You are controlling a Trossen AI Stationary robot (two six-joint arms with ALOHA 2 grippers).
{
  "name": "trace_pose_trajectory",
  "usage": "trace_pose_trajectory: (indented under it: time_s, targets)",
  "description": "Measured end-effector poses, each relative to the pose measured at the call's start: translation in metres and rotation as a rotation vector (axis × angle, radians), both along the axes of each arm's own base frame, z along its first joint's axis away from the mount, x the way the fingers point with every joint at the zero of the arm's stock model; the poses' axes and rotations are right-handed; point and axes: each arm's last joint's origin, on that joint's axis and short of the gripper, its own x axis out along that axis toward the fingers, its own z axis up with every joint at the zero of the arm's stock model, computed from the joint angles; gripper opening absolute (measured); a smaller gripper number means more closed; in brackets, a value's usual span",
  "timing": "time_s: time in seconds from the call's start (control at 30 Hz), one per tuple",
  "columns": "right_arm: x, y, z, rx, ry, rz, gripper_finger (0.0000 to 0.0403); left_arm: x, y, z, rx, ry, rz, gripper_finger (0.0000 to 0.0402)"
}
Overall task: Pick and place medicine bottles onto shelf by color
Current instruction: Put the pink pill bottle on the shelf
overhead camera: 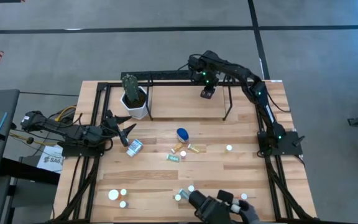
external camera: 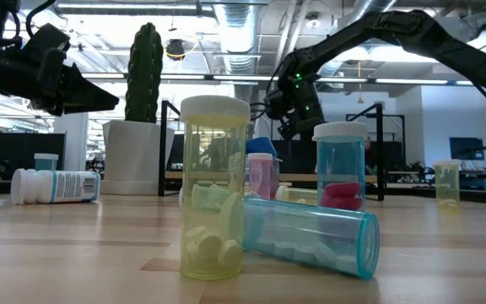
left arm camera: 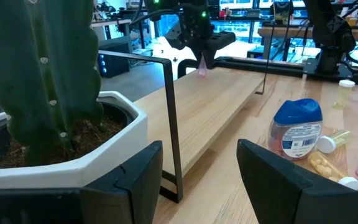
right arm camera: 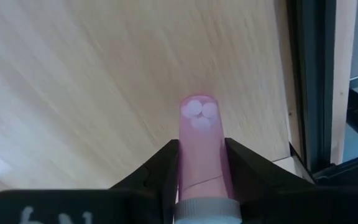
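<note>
Your right pincer [right arm camera: 201, 163] is clamped on a pink bottle [right arm camera: 200, 146], just below its white cap, hanging it bottom-down over the shelf [overhead camera: 185, 102] near the back rail. A few pale pills sit at its bottom end, so judge it very light: thin, stiff, smooth plastic that can slip or swivel between the fingers [right arm camera: 160, 168] if the squeeze slackens early. Holding it near the cap leaves the base free to land flat; being narrow and tall, it will likely tip if let go at a tilt. Your left pincer [overhead camera: 122, 129] waits with its fingers spread beside the cactus pot [overhead camera: 135, 102], holding nothing. The remaining bottles [overhead camera: 180, 149] lie scattered on the tabletop [overhead camera: 241, 180].
</note>
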Motion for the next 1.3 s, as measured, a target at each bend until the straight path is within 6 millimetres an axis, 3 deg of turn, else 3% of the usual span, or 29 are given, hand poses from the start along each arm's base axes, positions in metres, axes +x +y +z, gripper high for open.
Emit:
trace_pose_trajectory:
  time_s: [0.53,0.93,1.3]
  targets:
    - [0.003,0.004,0.000,0.000,-0.001,0.009,0.0198,0.000,0.000,0.000,0.000,0.000,0.000,0.0196]
    - [0.009,0.011,0.001,-0.023,0.004,-0.031,0.0210,0.000,0.000,0.000,0.000,0.000,0.000,0.0196]
    - [0.001,0.015,0.031,-0.110,-0.028,-0.067,0.0209,0.000,0.000,0.000,0.000,0.000,0.000,0.0196]
